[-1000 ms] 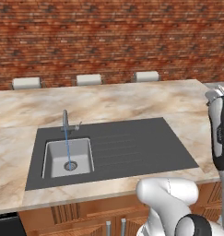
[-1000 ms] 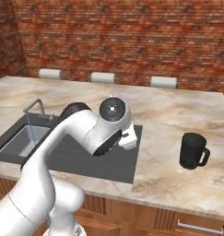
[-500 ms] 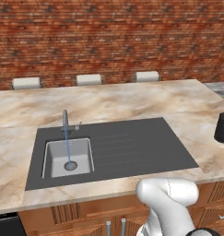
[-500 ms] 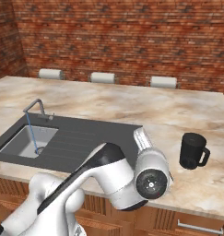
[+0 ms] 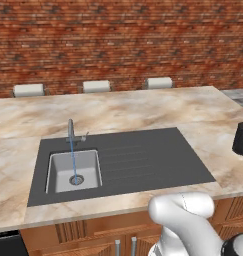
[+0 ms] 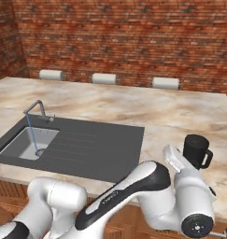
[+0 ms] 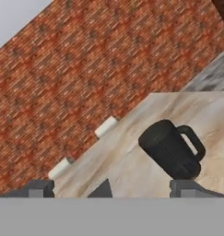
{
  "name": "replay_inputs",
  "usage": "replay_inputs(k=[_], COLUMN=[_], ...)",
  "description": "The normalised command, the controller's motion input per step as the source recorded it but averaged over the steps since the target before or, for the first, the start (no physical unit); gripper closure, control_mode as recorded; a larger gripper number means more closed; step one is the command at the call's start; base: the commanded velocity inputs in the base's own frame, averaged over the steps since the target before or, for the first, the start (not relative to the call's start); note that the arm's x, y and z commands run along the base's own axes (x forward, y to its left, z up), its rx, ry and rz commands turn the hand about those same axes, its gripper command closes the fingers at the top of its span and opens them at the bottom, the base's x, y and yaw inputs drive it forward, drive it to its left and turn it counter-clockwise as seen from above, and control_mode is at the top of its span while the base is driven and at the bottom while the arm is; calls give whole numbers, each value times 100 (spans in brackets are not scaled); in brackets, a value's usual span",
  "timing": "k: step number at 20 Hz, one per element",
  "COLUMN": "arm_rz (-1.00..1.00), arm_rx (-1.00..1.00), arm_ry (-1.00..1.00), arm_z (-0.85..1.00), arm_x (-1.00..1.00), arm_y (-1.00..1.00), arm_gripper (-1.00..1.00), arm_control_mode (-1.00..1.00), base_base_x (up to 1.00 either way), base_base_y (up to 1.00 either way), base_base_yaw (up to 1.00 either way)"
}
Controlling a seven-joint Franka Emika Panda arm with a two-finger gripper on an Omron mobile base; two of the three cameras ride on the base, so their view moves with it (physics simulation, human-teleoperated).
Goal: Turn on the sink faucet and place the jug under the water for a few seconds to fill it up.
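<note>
I am holding my claw spread wide with nothing between its tips, pointing at the jug just ahead. The jug is standing upright on the marble counter, well to the right of the sink. Water is running from the sink faucet into the basin at the sink's left end.

bare counter around jug, nothing crowding
</note>
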Motion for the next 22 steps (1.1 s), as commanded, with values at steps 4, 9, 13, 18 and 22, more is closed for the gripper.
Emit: replay_inputs(k=[4, 9, 13, 18, 22], arm_rz=[7, 1, 0, 0, 0], arm_rx=[-45, -43, -44, -40, -33], arm_ry=[-36, -29, -7, 0, 0], arm_z=[-40, -35, -67, -20, 0], arm_x=[0, -1, 17, 35, 14], arm_y=[-39, -33, -3, -6, -38], arm_gripper=[-100, -100, -100, -100, -100], arm_control_mode=[-100, -100, -100, -100, -100], base_base_x=[0, 0, 0, 0, 0], base_base_y=[0, 0, 0, 0, 0], base_base_yaw=[0, 0, 0, 0, 0])
